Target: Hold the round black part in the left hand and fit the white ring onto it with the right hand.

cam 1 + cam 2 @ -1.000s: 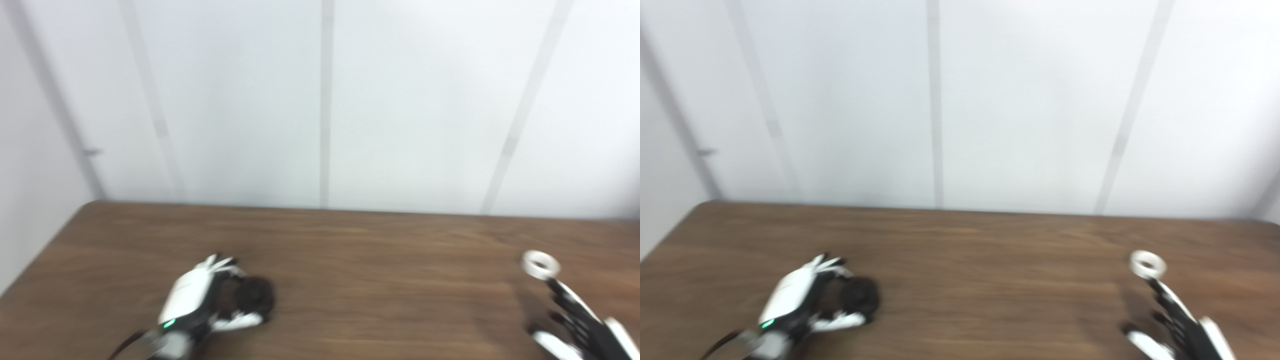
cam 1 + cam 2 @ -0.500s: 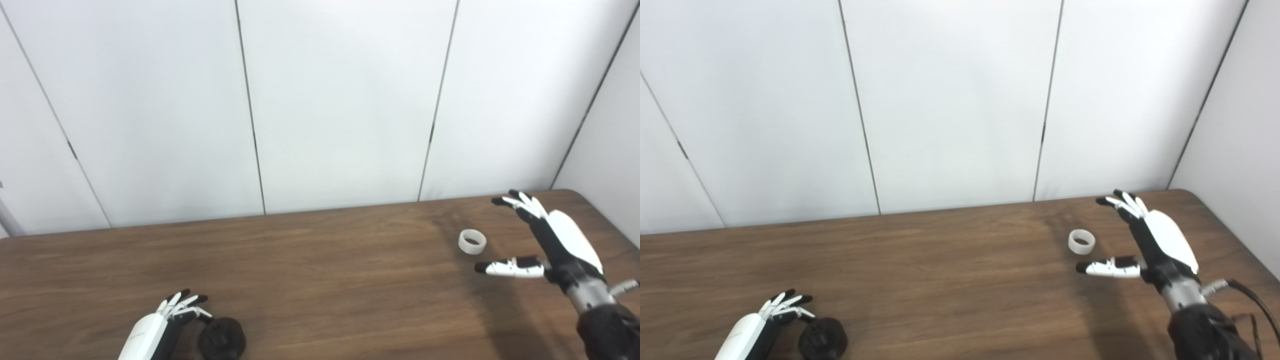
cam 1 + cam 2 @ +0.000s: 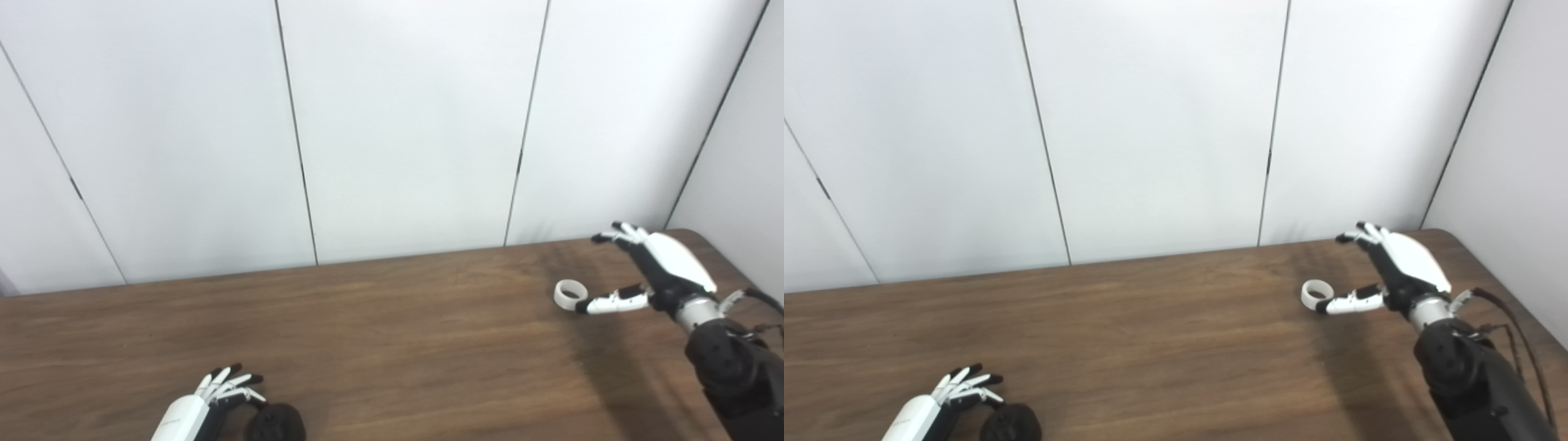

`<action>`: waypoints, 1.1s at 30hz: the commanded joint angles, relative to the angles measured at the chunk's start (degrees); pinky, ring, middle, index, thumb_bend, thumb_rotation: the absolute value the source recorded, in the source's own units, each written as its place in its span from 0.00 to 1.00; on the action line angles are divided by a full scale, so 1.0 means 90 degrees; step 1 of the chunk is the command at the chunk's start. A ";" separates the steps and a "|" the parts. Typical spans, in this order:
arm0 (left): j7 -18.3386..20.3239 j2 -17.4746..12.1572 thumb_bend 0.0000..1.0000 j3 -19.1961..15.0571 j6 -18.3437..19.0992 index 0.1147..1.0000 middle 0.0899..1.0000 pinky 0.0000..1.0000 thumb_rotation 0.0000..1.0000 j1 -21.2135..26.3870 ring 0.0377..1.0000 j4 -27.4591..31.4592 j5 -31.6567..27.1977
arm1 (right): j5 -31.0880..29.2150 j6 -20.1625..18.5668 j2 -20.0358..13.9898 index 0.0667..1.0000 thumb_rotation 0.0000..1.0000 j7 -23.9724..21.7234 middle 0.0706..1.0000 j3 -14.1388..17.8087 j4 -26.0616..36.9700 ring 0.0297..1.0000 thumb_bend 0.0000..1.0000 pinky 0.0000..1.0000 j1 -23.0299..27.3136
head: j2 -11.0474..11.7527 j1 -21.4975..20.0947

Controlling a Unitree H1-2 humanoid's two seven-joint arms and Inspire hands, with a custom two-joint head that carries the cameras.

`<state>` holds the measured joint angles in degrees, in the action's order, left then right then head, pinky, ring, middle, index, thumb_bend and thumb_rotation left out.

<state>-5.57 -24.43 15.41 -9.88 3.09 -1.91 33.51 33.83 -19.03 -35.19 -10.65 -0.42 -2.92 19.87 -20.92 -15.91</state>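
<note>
The round black part [image 3: 275, 423] is held in my left hand at the bottom left, partly cut off by the picture's edge. My left hand [image 3: 205, 407] holds it from its left, fingers spread and curled toward it. The white ring [image 3: 569, 293] lies flat on the table at the far right. My right hand [image 3: 649, 272] hovers just right of the ring, open, with the thumb tip close by the ring's near side and the fingers arched over it.
White wall panels [image 3: 404, 122] stand right behind the table's far edge. The table's rounded right corner [image 3: 695, 236] is just past my right hand. Bare wood spans the stretch between the two hands.
The camera swung to the right and a little down. My right hand has moved from near the bottom edge up to the ring's right side. My left hand still holds the black part.
</note>
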 commanded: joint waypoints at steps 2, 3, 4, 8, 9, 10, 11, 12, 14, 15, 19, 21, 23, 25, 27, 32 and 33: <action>0.0124 0.0036 0.52 0.0037 -0.0117 0.41 0.82 1.00 0.04 -0.0120 0.95 -0.0118 0.0084 | 0.0151 -0.0212 -0.0245 0.82 0.36 -0.0191 1.00 -0.0153 0.0006 1.00 0.93 1.00 0.0500 | 0.0003 -0.0018; 0.0127 0.0037 0.52 0.0024 -0.0133 0.41 0.82 1.00 0.04 -0.0124 0.95 -0.0124 0.0078 | 0.0190 -0.0245 -0.0257 0.83 0.36 -0.0237 1.00 -0.0227 -0.0047 1.00 0.93 1.00 0.0551 | -0.0001 -0.0050; 0.0135 0.0040 0.52 0.0011 -0.0140 0.41 0.82 1.00 0.04 -0.0131 0.95 -0.0121 0.0065 | 0.0206 -0.0245 -0.0270 0.83 0.36 -0.0271 1.00 -0.0297 -0.0118 1.00 0.93 1.00 0.0604 | -0.0007 -0.0072; 0.0151 0.0044 0.52 -0.0030 -0.0199 0.41 0.82 1.00 0.04 -0.0160 0.96 -0.0096 0.0058 | 0.0252 -0.0259 -0.0319 0.82 0.48 -0.0474 1.00 -0.0556 -0.0415 1.00 1.00 1.00 0.0828 | -0.0030 -0.0089; 0.0151 0.0046 0.52 -0.0035 -0.0213 0.41 0.82 1.00 0.04 -0.0166 0.96 -0.0091 0.0073 | 0.0276 -0.0297 -0.0329 0.82 0.47 -0.0556 1.00 -0.0627 -0.0467 1.00 1.00 1.00 0.0886 | -0.0033 -0.0083; 0.0155 0.0051 0.52 -0.0041 -0.0224 0.41 0.82 1.00 0.04 -0.0171 0.96 -0.0090 0.0085 | 0.0293 -0.0326 -0.0338 0.82 0.46 -0.0628 1.00 -0.0693 -0.0514 1.00 1.00 1.00 0.0936 | -0.0037 -0.0076; 0.0160 0.0056 0.52 -0.0046 -0.0229 0.41 0.82 1.00 0.04 -0.0177 0.96 -0.0087 0.0094 | 0.0316 -0.0347 -0.0345 0.82 0.44 -0.0680 1.00 -0.0754 -0.0559 1.00 1.00 1.00 0.0979 | -0.0037 -0.0071; 0.0171 0.0059 0.52 -0.0051 -0.0230 0.41 0.82 1.00 0.04 -0.0183 0.95 -0.0082 0.0107 | 0.0353 -0.0371 -0.0352 0.82 0.42 -0.0720 1.00 -0.0822 -0.0622 1.00 1.00 1.00 0.1026 | -0.0037 -0.0066; 0.0181 0.0067 0.52 -0.0067 -0.0254 0.41 0.82 1.00 0.04 -0.0194 0.96 -0.0080 0.0115 | 0.0414 -0.0438 -0.0343 0.82 0.37 -0.0766 1.00 -0.0922 -0.0703 1.00 0.98 1.00 0.1091 | -0.0035 -0.0059; 0.0180 0.0072 0.52 -0.0077 -0.0271 0.41 0.82 1.00 0.04 -0.0201 0.96 -0.0081 0.0113 | 0.0450 -0.0465 -0.0334 0.82 0.34 -0.0777 1.00 -0.0969 -0.0750 1.00 0.96 1.00 0.1118 | -0.0026 -0.0056; 0.0200 0.0104 0.52 -0.0118 -0.0260 0.41 0.82 1.00 0.04 -0.0252 0.96 -0.0026 0.0130 | 0.0564 -0.0467 -0.0322 0.82 0.30 -0.0763 1.00 -0.1118 -0.0904 1.00 0.93 1.00 0.1173 | -0.0013 -0.0076; 0.0235 0.0117 0.52 -0.0139 -0.0252 0.41 0.82 1.00 0.04 -0.0277 0.96 0.0018 0.0113 | 0.0602 -0.0479 -0.0320 0.82 0.28 -0.0759 1.00 -0.1168 -0.0921 1.00 0.92 1.00 0.1177 | -0.0021 -0.0083; 0.0274 0.0126 0.52 -0.0156 -0.0240 0.41 0.82 1.00 0.04 -0.0295 0.96 0.0054 0.0102 | 0.0620 -0.0505 -0.0319 0.82 0.27 -0.0769 1.00 -0.1202 -0.0919 1.00 0.92 1.00 0.1181 | -0.0026 -0.0085; 0.0285 0.0136 0.52 -0.0175 -0.0250 0.41 0.82 1.00 0.04 -0.0319 0.96 0.0076 0.0099 | 0.0667 -0.0502 -0.0326 0.82 0.27 -0.0770 1.00 -0.1251 -0.0948 1.00 0.92 1.00 0.1190 | -0.0020 -0.0089; 0.0274 0.0140 0.52 -0.0193 -0.0282 0.41 0.82 1.00 0.04 -0.0329 0.96 0.0063 0.0103 | 0.0720 -0.0497 -0.0328 0.82 0.27 -0.0764 1.00 -0.1288 -0.0988 1.00 0.92 1.00 0.1207 | -0.0019 -0.0089; 0.0268 0.0131 0.52 -0.0227 -0.0333 0.41 0.82 1.00 0.04 -0.0339 0.96 0.0027 0.0130 | 0.0788 -0.0480 -0.0316 0.83 0.27 -0.0716 1.00 -0.1344 -0.1114 1.00 0.92 1.00 0.1257 | -0.0009 -0.0100; 0.0274 0.0128 0.52 -0.0234 -0.0335 0.41 0.82 1.00 0.04 -0.0348 0.96 0.0036 0.0127 | 0.0793 -0.0486 -0.0313 0.83 0.27 -0.0718 1.00 -0.1350 -0.1130 1.00 0.92 1.00 0.1265 | -0.0016 -0.0102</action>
<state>-3.48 -23.37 12.76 -11.96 1.50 -1.41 34.02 39.90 -23.50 -36.47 -18.29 -12.85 -13.29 28.69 -21.09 -16.87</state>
